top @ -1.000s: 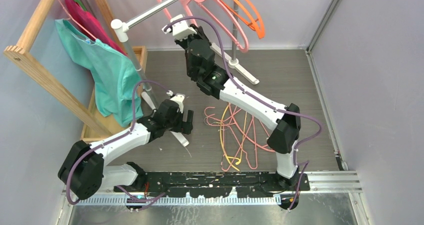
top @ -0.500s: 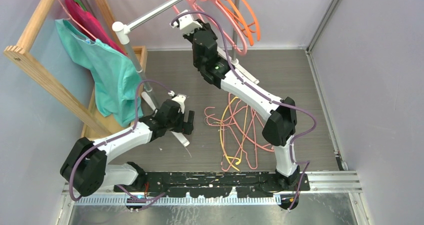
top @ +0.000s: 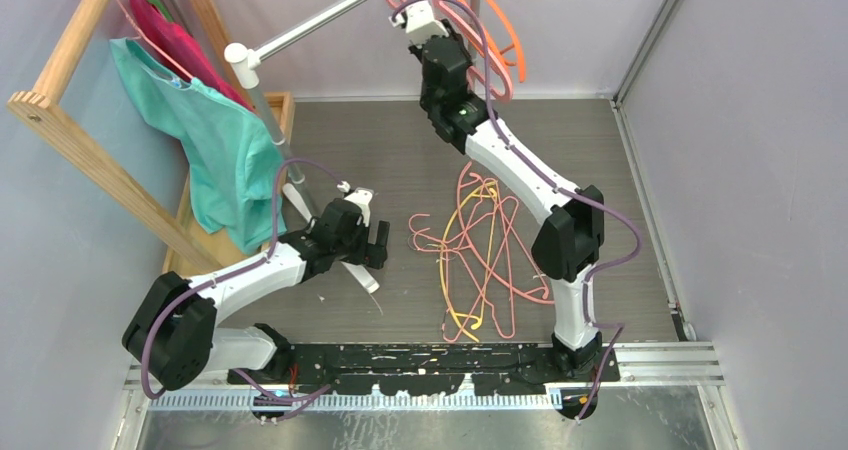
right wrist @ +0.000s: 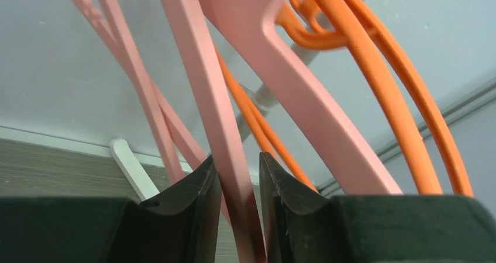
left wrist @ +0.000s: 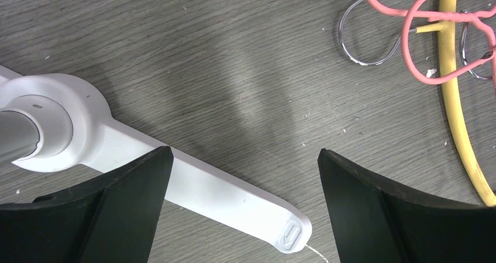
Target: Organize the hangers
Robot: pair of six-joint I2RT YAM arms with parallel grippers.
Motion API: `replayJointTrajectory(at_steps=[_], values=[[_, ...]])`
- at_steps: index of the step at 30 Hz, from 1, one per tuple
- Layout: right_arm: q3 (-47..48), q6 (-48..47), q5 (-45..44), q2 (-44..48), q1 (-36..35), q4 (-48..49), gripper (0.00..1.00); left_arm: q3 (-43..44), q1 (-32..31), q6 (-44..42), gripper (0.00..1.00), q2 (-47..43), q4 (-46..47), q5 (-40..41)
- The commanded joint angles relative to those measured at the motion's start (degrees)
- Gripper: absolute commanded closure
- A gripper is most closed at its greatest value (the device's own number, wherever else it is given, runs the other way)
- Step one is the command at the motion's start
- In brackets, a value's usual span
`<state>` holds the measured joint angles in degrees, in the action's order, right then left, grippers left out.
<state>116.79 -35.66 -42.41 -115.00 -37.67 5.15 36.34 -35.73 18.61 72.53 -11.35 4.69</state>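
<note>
Thick pink hangers (top: pixel 495 75) and thick orange hangers (top: pixel 500 30) hang from the metal rail (top: pixel 320 15) at the top. My right gripper (top: pixel 428 15) is raised to the rail. In the right wrist view it (right wrist: pixel 237 163) is opening around a bar of a thick pink hanger (right wrist: pixel 205 87), with orange hangers (right wrist: pixel 380 82) just to the right. A tangled pile of thin pink and yellow hangers (top: pixel 480 250) lies on the floor. My left gripper (top: pixel 378 242) is open and empty, low over the floor left of the pile; its wrist view (left wrist: pixel 243 158) shows a thin pink hanger (left wrist: pixel 421 41) and a yellow one (left wrist: pixel 456 99).
A wooden frame (top: pixel 90 160) at the left carries a thin pink hanger with teal and magenta garments (top: pixel 215 140). The rack's white foot (left wrist: pixel 222 199) lies between my left jaws; another foot (top: pixel 485 130) is at the back. Walls close in left, back and right.
My right arm has swung right along the rail with the pink hanger, bringing it against the orange hangers. The left arm has hardly moved.
</note>
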Motion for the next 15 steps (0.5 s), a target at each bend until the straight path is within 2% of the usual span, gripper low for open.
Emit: replayJointTrajectory(at_steps=[1, 7, 9, 15], values=[[2.0, 5.4, -0.7, 1.6, 2.5, -1.6, 0.64, 1.9, 0.0, 0.0, 0.02, -0.2, 2.6, 0.3], [0.7, 6.0, -0.4, 2.1, 3.4, -2.1, 0.54, 2.1, 0.0, 0.1, 0.02, -0.5, 2.2, 0.5], [-0.3, 6.1, -0.9, 2.7, 3.3, -1.4, 0.43, 2.1, 0.0, 0.1, 0.02, -0.6, 2.1, 0.5], [-8.2, 8.8, -1.1, 8.4, 3.4, 3.0, 0.23, 1.9, 0.0, 0.2, 0.02, -0.7, 2.0, 0.6]])
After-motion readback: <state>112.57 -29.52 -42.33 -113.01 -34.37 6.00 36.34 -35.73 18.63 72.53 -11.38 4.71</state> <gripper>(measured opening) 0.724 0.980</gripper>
